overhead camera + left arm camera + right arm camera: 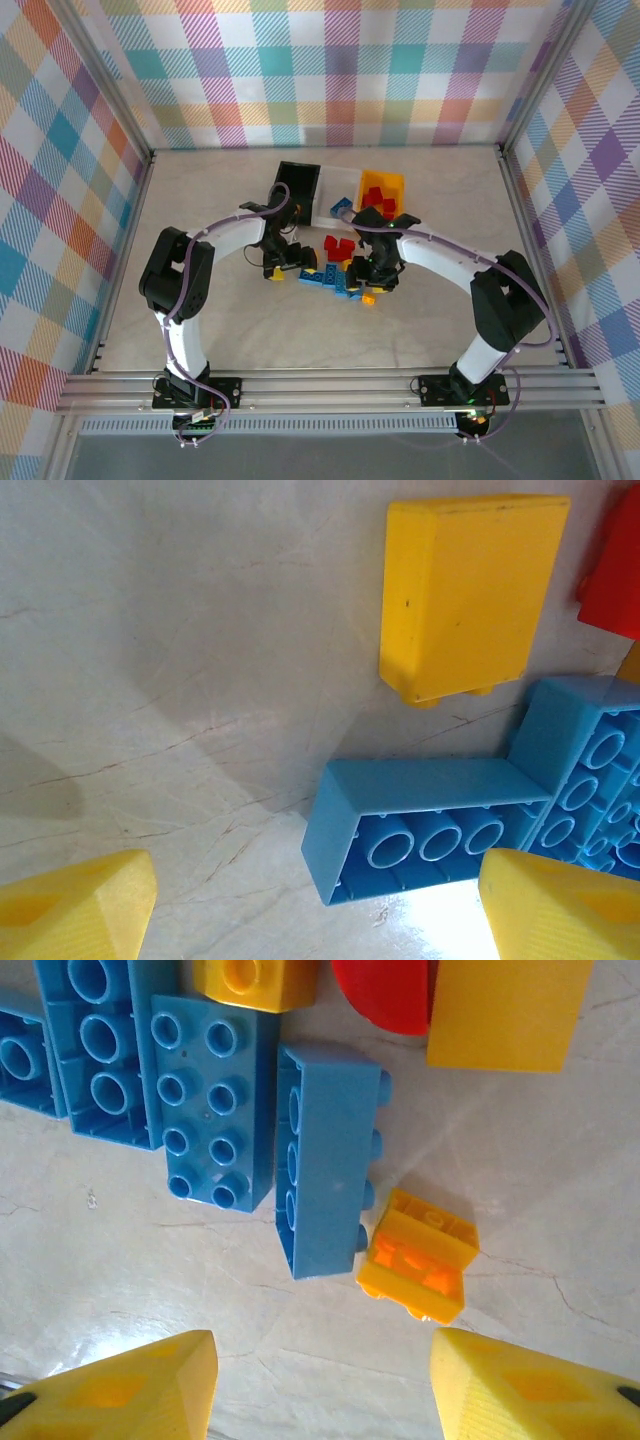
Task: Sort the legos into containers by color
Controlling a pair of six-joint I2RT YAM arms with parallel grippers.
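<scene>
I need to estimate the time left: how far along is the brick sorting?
Done: several red bricks lie in the yellow bin, and a lone blue brick sits at the white bin's near edge. In hand: nothing; the left gripper hangs open by a tipped blue brick, the right gripper open before a small yellow brick. Left: the mixed pile on the table between them.

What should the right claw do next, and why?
I'd guess the right gripper should ease forward and lower around the small yellow brick. Its jaws stand open with nothing between them, and that brick lies just ahead on the table, right beside a blue brick lying on its side.
</scene>
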